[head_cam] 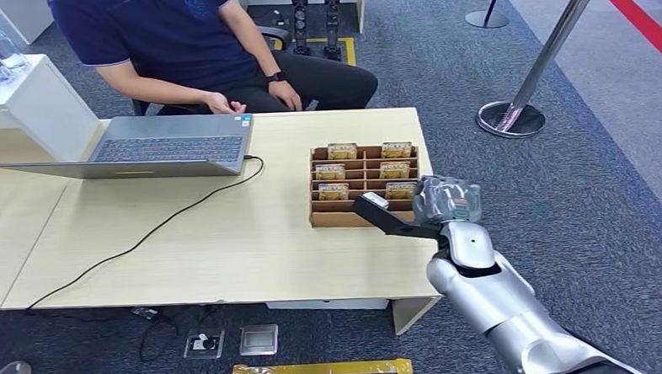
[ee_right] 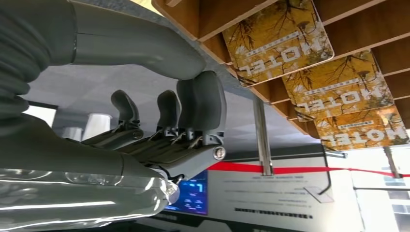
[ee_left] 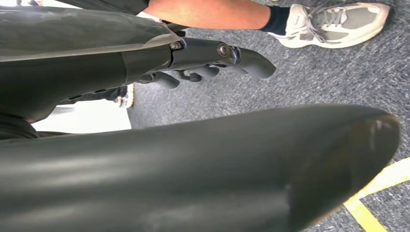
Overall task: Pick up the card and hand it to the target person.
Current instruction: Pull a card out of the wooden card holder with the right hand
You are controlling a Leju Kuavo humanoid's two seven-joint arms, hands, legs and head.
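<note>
Left hand [ee_left: 212,60]: I see it in its wrist view hanging low over grey carpet, fingers loosely curled with nothing in them; a person's sneaker sits beyond it; it is well away from the table, so I leave it out of the coming move.
Laptop [head_cam: 170,148]: open on the left part of the light wooden table [head_cam: 187,252], its dark cable trailing toward the near edge; the seated person [head_cam: 186,41] is behind it at the far side, hands on lap; I judge this to be the target for the handover.
Card rack [head_cam: 363,186]: brown slotted wooden holder near the right end of the table, cards standing in two columns.
Card [head_cam: 401,189]: I take the nearest yellow-printed one, in the rack's right column, front row, as the one to pick; in the right wrist view the same cards read "HOTEL" [ee_right: 278,41]; its long axis runs across the rack, side to side along the slot.
Right hand [head_cam: 446,200]: hovering just beside the rack's near right corner; thumb tip closed against the bent index finger, holding nothing.
Key relation: the card lies just to the left of and slightly beyond the right hand; this hand is by far the nearer; I judge the pinch not yet made.
</note>
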